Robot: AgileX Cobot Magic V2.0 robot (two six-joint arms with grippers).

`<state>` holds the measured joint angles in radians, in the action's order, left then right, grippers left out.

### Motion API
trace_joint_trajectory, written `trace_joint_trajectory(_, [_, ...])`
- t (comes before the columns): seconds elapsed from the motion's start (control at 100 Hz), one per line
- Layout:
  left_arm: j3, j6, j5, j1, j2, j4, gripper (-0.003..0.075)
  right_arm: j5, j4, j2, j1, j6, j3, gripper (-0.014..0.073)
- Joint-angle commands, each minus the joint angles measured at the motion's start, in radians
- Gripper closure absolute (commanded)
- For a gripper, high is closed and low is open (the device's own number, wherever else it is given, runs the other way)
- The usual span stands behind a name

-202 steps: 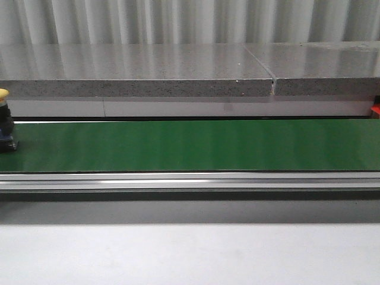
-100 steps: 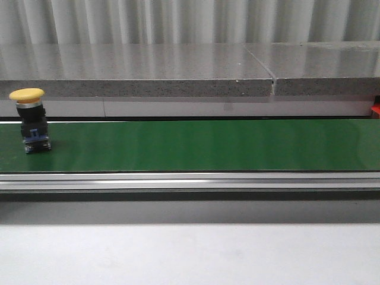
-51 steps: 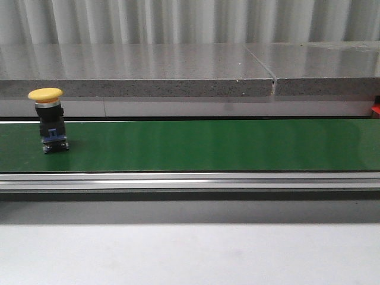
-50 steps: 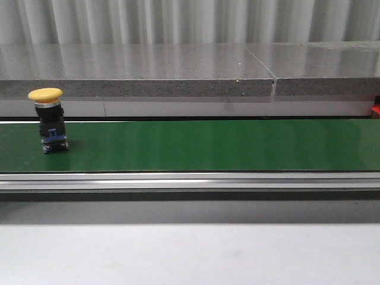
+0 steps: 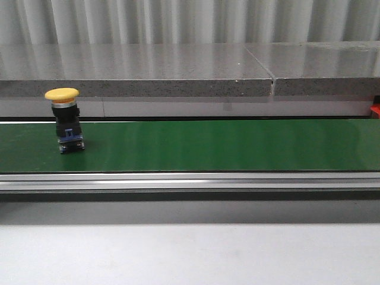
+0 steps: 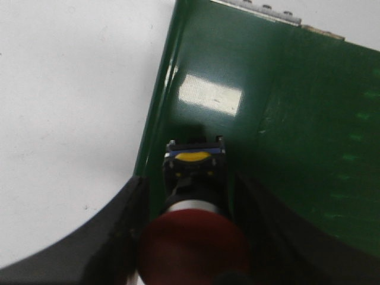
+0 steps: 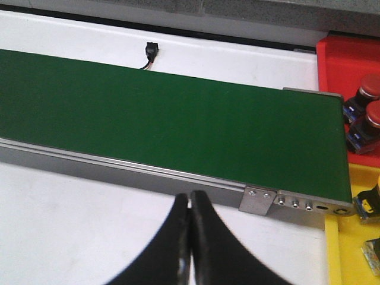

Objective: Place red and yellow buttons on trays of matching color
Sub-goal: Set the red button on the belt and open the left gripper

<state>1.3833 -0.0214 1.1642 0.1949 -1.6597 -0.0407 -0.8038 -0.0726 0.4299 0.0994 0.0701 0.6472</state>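
Pinching a red mushroom-capped push button (image 6: 193, 234), our left jaws are hovering over the green conveyor belt (image 6: 285, 119), while our right jaws are resting pressed together. A yellow-capped push button (image 5: 66, 120) is standing upright on the belt's left stretch. More red buttons (image 7: 369, 114) are sitting in the red plastic tray (image 7: 338, 59).

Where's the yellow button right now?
In the front view, the yellow button stands upright on the green conveyor belt, near its left end, below the grey stone ledge.
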Motion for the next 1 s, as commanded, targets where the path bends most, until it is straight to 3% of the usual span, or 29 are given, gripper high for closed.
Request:
trace_joint_trajectory(0.0, [0.035, 0.013, -0.004, -0.007, 0.036, -0.003, 0.0449, 0.063, -0.008, 0.004, 0.003, 0.006, 0.025, 0.0662])
trace_joint_trajectory(0.09, [0.035, 0.013, 0.000, -0.007, 0.036, -0.003, 0.0289, 0.064, -0.008, 0.004, 0.003, 0.006, 0.025, 0.0662])
trace_joint_trajectory(0.16, [0.035, 0.013, -0.006, -0.010, 0.036, -0.003, 0.0226, 0.064, -0.008, 0.004, 0.003, 0.006, 0.025, 0.0662])
trace_joint_trajectory(0.57, [0.035, 0.083, -0.080, -0.014, 0.172, -0.072, 0.0236, 0.064, -0.008, 0.004, 0.003, 0.006, 0.025, 0.0662])
trace_joint_trajectory(0.69, [0.035, 0.083, -0.093, -0.040, 0.245, -0.076, 0.0353, 0.063, -0.008, 0.004, 0.003, 0.006, 0.025, 0.0662])
trace_joint_trajectory(0.87, [0.012, 0.092, -0.122, -0.158, 0.350, -0.065, 0.0739, 0.063, -0.008, 0.004, 0.003, 0.006, 0.025, 0.0662])
trace_joint_trajectory(0.99, [-0.017, 0.094, -0.130, -0.254, 0.405, -0.046, 0.0741, 0.063, -0.008, 0.004, 0.003, 0.006, 0.025, 0.0662])
